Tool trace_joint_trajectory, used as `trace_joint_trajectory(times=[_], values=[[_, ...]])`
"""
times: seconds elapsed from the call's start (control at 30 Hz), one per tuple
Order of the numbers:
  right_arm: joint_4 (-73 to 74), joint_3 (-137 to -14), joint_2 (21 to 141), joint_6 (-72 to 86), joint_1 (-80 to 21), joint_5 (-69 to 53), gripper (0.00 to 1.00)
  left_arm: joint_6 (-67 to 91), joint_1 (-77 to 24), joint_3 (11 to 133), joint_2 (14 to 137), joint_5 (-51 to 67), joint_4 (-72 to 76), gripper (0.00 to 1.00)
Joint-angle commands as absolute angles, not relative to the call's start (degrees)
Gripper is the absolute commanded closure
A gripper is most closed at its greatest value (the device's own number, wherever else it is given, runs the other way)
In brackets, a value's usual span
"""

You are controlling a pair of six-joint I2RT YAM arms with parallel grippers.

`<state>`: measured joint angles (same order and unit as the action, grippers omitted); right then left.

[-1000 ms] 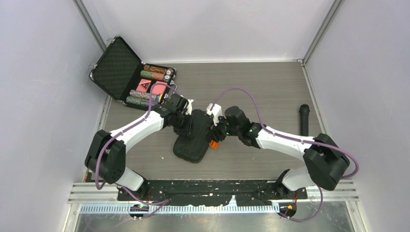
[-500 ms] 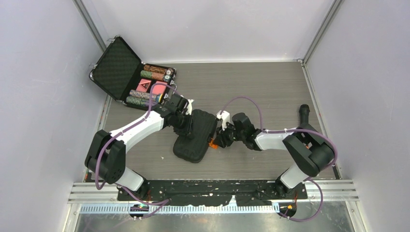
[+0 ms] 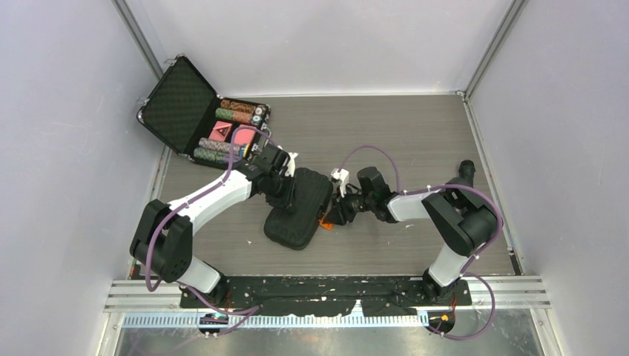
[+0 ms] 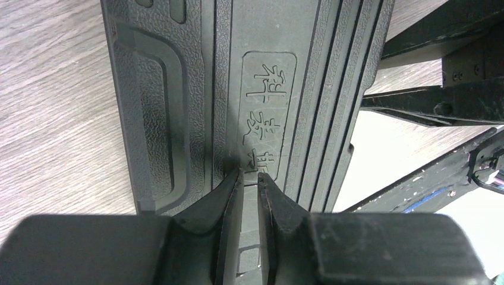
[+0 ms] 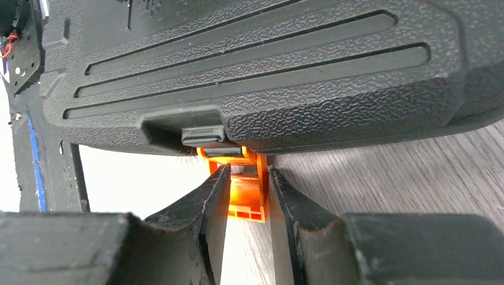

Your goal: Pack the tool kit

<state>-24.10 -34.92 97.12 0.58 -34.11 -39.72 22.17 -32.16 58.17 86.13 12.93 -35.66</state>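
The tool kit [image 3: 297, 211] lies closed on the table, a black ribbed case. Its lid fills the left wrist view [image 4: 196, 89] and the right wrist view [image 5: 267, 71]. My left gripper [image 3: 285, 182] rests tip-down on the middle of the lid, its jaws [image 4: 249, 173] drawn to a narrow slit with nothing between them. The orange latch [image 3: 324, 222] sticks out, unfastened, from the case's right edge. My right gripper [image 3: 331, 217] is low at table height, its fingers [image 5: 245, 172] part open at the latch [image 5: 243, 193].
An open metal-edged briefcase [image 3: 178, 111] with poker chips and red cards stands at the back left. A black cylinder [image 3: 466, 169] lies at the right edge, just behind my right arm's elbow. Walls close in on three sides.
My right arm has folded in and its gripper has dropped from above the case to the orange latch at its right edge. The left arm has stayed still.
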Motion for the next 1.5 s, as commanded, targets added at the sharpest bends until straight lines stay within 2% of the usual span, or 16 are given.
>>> trace_joint_trajectory(times=[0.0, 0.17, 0.43, 1.0, 1.23, 1.47], values=[[-20.21, -36.42, 96.08, 1.21, -34.61, -48.6, 0.65, 19.42, -31.73, 57.55, 87.79, 5.8, -38.87, 0.8], [-19.15, -37.75, 93.2, 4.97, -34.63, -51.63, 0.64, 19.51, -31.7, 57.66, 87.98, 6.19, -38.78, 0.8], [-8.12, -45.79, 92.59, 11.29, -34.65, -49.84, 0.6, 19.78, -31.71, 57.81, 87.72, 6.39, -38.69, 0.8], [-17.26, -45.7, 93.37, 32.89, -34.97, -47.54, 0.53, 20.91, -31.89, 58.17, 87.59, 7.8, -38.07, 0.81], [-21.9, -42.55, 91.02, 40.05, -36.68, -38.05, 0.55, 23.82, -32.92, 57.68, 84.43, 8.85, -35.91, 0.8], [-25.51, -40.09, 92.55, 42.37, -36.71, -34.34, 0.56, 25.7, -36.15, 56.57, 74.91, 3.83, -33.3, 0.69]])
